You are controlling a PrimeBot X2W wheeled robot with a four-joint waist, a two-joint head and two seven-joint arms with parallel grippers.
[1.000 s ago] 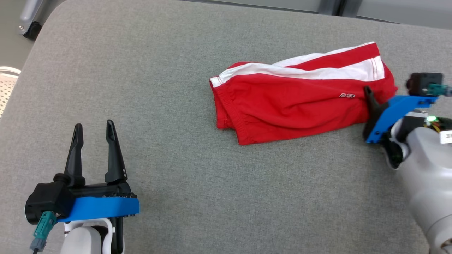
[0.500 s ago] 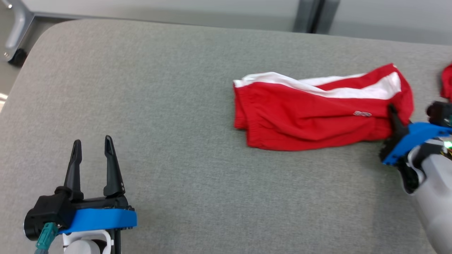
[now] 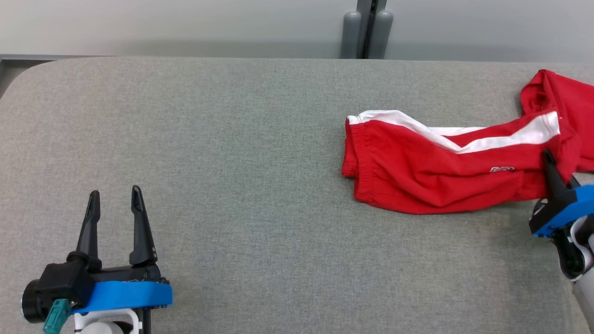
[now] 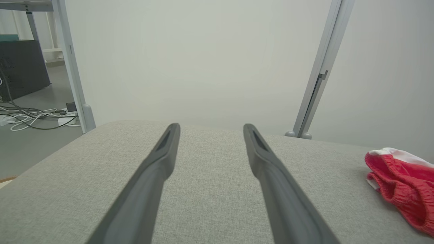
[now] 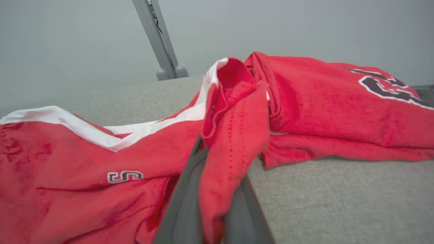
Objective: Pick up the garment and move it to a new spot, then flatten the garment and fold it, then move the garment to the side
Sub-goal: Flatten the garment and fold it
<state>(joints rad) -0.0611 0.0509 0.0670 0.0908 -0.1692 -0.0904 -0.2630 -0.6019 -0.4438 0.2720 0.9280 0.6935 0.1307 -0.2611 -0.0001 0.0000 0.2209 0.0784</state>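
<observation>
**Item:** red shorts [image 3: 431, 176] with a white side stripe, laid on a grey padded table [image 3: 232, 139].

**Change noted:** a second ago the right gripper [image 3: 548, 160] was seen spread at the shorts' end. It is now clamped on a fold of that hem, with cloth pinched between the fingers and draped over their tips. The head camera has also turned, so the shorts' shift across the picture is not counted as travel.

**Meaning:** the grasp is judged made. The lift has begun; the shorts already lie flattened and folded lengthwise.

**Location:** most of the shorts is spread to the left of the clamped fingers. A second red garment [image 3: 566, 93] with dark lettering lies just beyond their tips.

**Pose:** the right arm is held low over the table, entering from the lower right. The left gripper [image 3: 115, 191] is parked with its fingers wide apart and nothing between them, the shorts well off to its right.
</observation>
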